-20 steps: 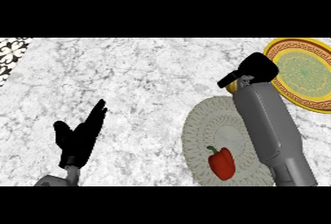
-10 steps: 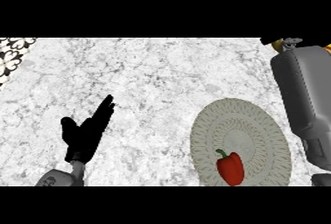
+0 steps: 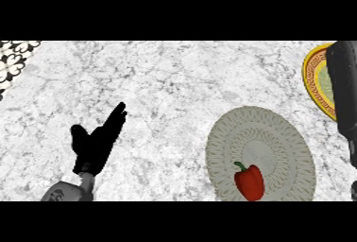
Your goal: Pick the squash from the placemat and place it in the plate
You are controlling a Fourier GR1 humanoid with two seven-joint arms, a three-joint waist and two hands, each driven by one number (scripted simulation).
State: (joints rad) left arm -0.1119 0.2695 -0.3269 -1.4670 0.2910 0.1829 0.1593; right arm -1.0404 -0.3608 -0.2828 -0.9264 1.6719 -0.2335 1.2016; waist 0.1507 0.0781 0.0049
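Squash (image 3: 250, 182) looks like red pepper on placemat (image 3: 259, 142); my left hand (image 3: 97, 139) rests open, right hand unseen, so I should approach from above toward plate (image 3: 317, 80).

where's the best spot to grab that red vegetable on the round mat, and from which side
Take the red vegetable across its wide body, probably from above. It lies flat on the round placemat with the green stem pointing up-left; the stem looks too thin to hold. The right forearm is the nearer one.
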